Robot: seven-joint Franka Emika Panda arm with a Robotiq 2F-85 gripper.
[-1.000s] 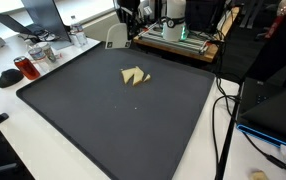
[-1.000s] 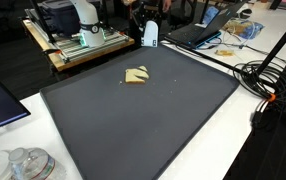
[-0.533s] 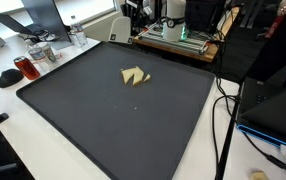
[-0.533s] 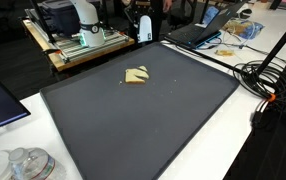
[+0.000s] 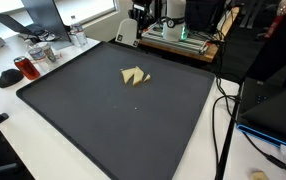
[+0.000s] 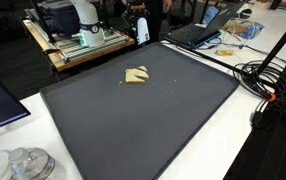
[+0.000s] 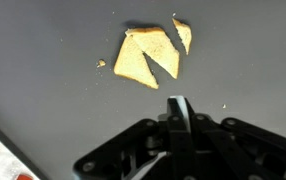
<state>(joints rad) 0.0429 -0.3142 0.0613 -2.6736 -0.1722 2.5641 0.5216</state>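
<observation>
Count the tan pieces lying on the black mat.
4, in the wrist view: two large wedges touching at one end, a thin sliver at their upper right, a small crumb to their left. Finer specks may go uncounted.

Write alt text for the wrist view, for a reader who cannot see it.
Flat tan pieces, shaped like wedges, lie on a dark mat with a crumb beside them. In the foreground the robot's black gripper is shut on a flat white blade.
</observation>
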